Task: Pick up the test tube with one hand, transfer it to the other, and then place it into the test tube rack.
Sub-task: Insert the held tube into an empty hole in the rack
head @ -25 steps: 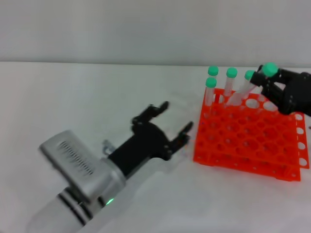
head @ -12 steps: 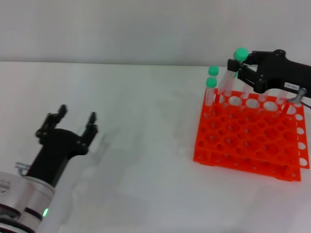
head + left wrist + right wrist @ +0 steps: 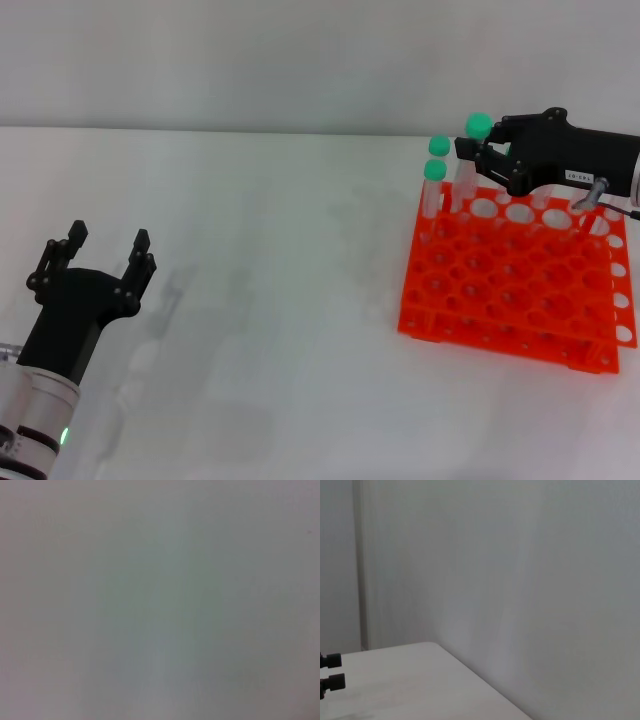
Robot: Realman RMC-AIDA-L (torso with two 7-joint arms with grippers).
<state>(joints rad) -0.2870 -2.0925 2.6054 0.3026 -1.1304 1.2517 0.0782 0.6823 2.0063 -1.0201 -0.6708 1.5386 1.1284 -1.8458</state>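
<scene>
A wide matte white table [image 3: 280,300] was seen, mostly bare at centre. The orange-red gridded rack [image 3: 510,290] sat at right. The left gripper [image 3: 97,262], lower left, was spread. The right gripper [image 3: 480,155], upper right, was clenched on the green-capped tube [image 3: 468,160] above the rack's far row.

The test tube rack [image 3: 515,275] ends just short of the picture's right edge. Behind the right gripper [image 3: 478,155], a green cap near the rack's back row is mostly hidden. The left arm [image 3: 35,420] is cut off at the lower edge, well apart from the rack.
</scene>
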